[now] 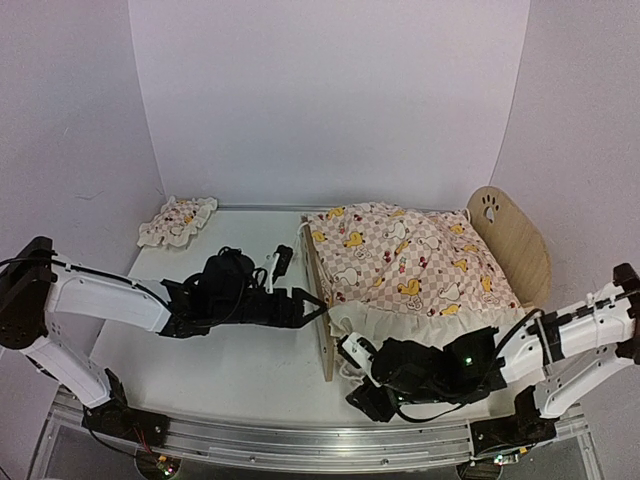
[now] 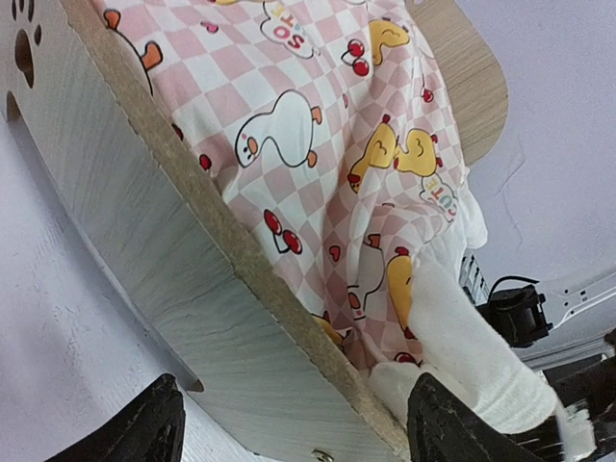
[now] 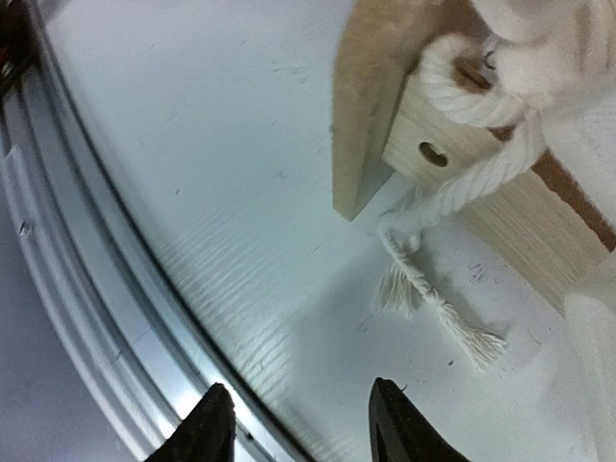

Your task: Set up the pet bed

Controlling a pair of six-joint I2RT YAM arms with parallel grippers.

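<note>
The bed [image 1: 515,245] stands on the right half of the desk [image 1: 250,370], its rounded headboard with the paw cutout toward the right edge and its other end board near the desk's middle. A pink checkered duck cover [image 1: 400,255] lies over it, its white ruffle hanging on the near side. The pillow [image 1: 178,220] lies well apart at the far left corner. The left fingers [image 2: 144,428] are spread wide on either side of that end board's edge; whether they touch it cannot be told. The right fingers [image 3: 207,428] are partly open and hold nothing, low over the near edge just beside the bed's near corner, where a knotted white rope [image 3: 452,188] trails its frayed end onto the desk.
</note>
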